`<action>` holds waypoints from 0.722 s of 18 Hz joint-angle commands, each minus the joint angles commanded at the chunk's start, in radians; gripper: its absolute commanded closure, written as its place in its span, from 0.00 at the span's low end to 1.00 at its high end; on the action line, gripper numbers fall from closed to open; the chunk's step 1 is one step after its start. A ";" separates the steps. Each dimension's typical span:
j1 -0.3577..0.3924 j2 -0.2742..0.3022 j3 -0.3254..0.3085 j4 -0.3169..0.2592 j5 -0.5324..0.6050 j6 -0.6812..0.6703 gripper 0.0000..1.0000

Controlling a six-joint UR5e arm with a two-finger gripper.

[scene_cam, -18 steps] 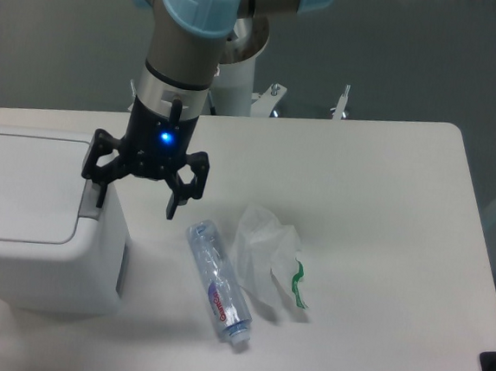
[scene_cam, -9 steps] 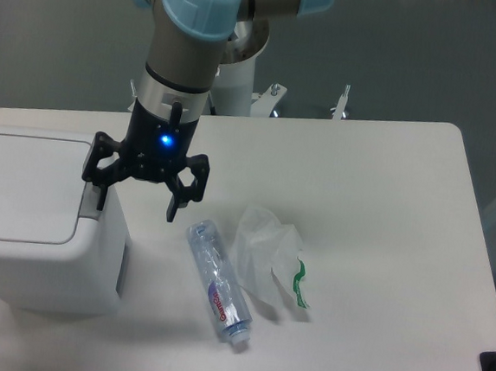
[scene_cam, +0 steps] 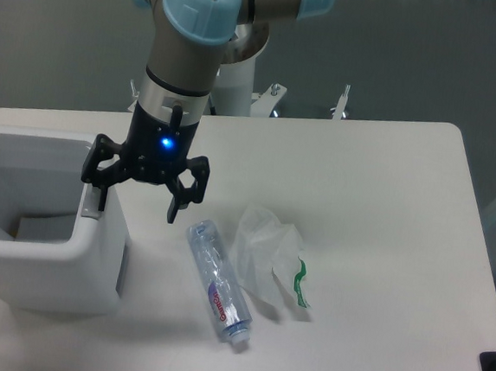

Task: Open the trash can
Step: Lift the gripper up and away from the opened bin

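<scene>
Trash can [scene_cam: 42, 254] sits at the desk's [scene_cam: 385, 206] near-left edge, its top open and the hollow interior showing. To the right of it, the tool [scene_cam: 138, 204], fingers spread and pinching nothing, has one finger on the grey tab [scene_cam: 89, 213]. Lifting off carelessly could snag the rim and shift the bin.

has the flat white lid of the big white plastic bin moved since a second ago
Yes. The lid no longer covers the big white plastic bin; its inside shows, while the clear plastic bottle beside it lies unmoved.
</scene>
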State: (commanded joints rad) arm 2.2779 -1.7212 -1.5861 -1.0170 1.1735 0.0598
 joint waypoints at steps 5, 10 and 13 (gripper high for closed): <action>0.008 0.005 0.047 -0.002 0.000 0.011 0.00; 0.087 0.009 0.103 0.002 0.037 0.141 0.00; 0.112 0.008 0.095 -0.011 0.207 0.282 0.00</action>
State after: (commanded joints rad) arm 2.3899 -1.7135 -1.4910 -1.0277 1.3800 0.3416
